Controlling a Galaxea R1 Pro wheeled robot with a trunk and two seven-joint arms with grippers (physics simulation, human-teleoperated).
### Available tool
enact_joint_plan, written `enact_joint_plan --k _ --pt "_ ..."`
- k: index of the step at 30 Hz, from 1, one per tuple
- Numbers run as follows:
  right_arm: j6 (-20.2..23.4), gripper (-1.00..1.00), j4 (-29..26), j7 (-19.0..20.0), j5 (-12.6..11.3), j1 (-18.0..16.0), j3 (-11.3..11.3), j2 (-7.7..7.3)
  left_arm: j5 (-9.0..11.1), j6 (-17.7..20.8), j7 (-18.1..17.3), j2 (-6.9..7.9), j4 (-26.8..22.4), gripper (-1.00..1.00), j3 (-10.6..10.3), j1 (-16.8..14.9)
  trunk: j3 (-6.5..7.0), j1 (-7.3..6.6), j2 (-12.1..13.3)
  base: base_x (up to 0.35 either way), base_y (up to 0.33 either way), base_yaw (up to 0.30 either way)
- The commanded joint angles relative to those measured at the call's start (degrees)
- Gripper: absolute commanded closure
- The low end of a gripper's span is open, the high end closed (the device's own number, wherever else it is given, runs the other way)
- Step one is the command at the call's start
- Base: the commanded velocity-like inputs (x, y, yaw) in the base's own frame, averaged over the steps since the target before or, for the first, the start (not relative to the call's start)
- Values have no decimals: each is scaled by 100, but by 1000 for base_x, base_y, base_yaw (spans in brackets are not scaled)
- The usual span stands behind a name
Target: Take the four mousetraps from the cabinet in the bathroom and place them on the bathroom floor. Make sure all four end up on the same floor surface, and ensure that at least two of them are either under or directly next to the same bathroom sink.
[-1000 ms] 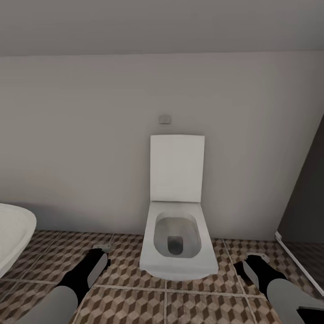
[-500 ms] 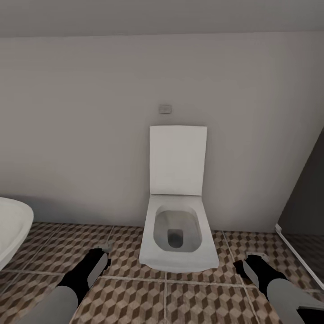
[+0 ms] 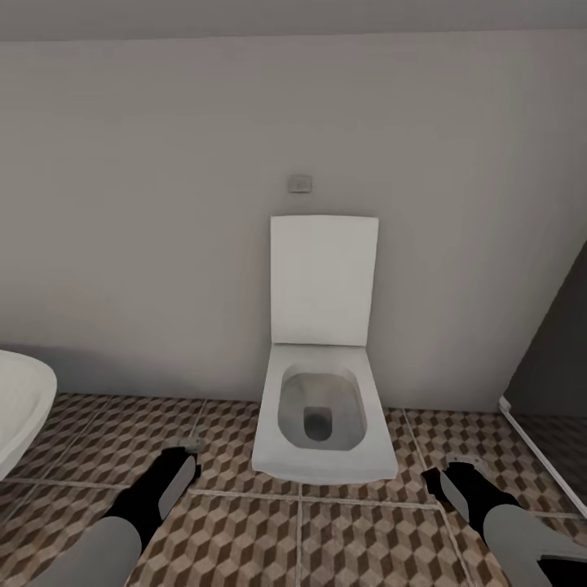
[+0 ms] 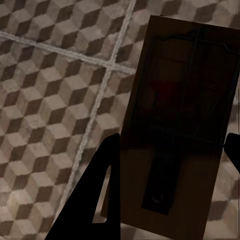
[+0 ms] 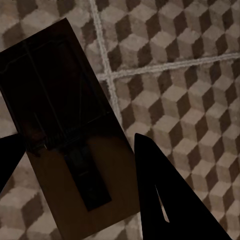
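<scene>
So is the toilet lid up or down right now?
Up. The toilet lid stands upright against the wall, and the open bowl below it shows in the head view.

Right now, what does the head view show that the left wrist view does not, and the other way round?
The head view shows the white toilet with its lid up, the wall button, a white basin edge and both arms. The left wrist view shows a dark-brown mousetrap between the left gripper's fingers. Both show the bathroom floor with its cube-patterned tiles.
</scene>
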Motion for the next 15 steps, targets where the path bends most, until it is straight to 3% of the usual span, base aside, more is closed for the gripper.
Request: enact_joint_plan --k 1,9,15 --pt "18 100 -12 -14 -50 1 -20 2 62 20 56 9 -33 100 -45 -3 -6 -1 -2 0 0 0" --pt "20 100 -12 -14 -43 3 -18 2 63 11 69 6 -295 100 -38 -3 -6 -1 -2 0 -9 0" --pt "21 100 -12 -14 -44 1 -18 2 66 13 72 11 -339 100 -32 -3 -6 -1 -2 0 -189 0"
